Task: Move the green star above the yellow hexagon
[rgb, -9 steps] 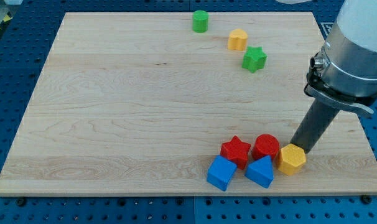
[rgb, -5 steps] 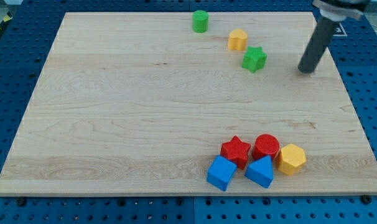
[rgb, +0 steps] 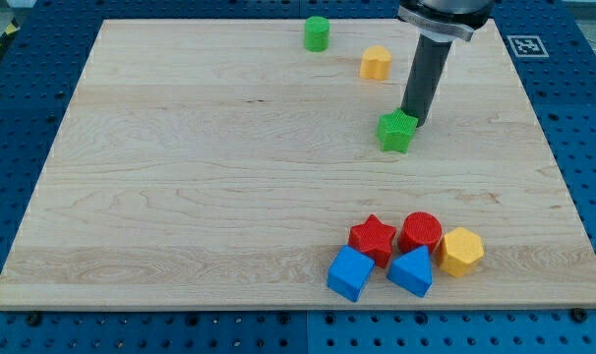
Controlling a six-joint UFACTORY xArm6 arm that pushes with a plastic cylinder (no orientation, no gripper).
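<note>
green star [rgb: 397,132], yellow hexagon [rgb: 461,252], red cylinder [rgb: 421,233], pale wood-grain board [rgb: 209,177].

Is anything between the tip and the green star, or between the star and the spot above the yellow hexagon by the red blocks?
Nothing visible. My tip sits against the green star at its upper right. The board between it and the yellow hexagon is bare; the red cylinder lies to the hexagon's left.

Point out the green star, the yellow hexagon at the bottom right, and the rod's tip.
green star [rgb: 396,132]: camera view, on its top face.
yellow hexagon [rgb: 461,251]: camera view, on its top face, right of the red cylinder.
my tip [rgb: 412,122]: camera view, the rod's very end, touching the star's upper right edge.
</note>
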